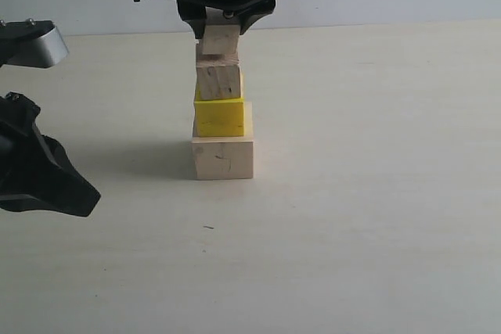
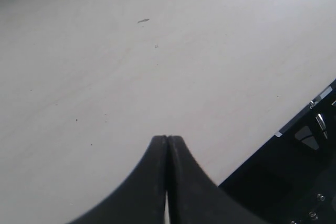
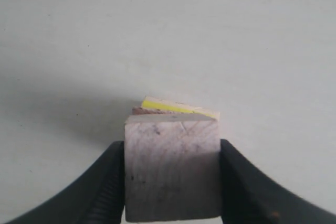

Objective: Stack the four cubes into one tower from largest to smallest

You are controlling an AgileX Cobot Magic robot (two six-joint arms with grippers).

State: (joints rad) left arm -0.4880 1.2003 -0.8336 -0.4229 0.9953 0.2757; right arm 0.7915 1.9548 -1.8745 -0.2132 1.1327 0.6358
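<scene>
A column of cubes stands mid-table. The large pale wooden cube (image 1: 223,159) is at the bottom, the yellow cube (image 1: 220,117) sits on it, and a small wooden cube (image 1: 218,81) tops the yellow one. My right gripper (image 1: 221,33) comes down from above, shut on the smallest wooden cube (image 1: 220,39), right at the column's top; I cannot tell whether they touch. In the right wrist view the held cube (image 3: 171,169) fills the gap between the fingers (image 3: 113,182), with a yellow sliver (image 3: 173,107) beyond it. My left gripper (image 1: 86,192) is shut and empty at the left, well above the table (image 2: 167,139).
The pale table (image 1: 376,232) spreads around the column. The left arm's black body and a silver part (image 1: 35,43) occupy the left edge. Black hardware (image 2: 299,171) shows in the left wrist view.
</scene>
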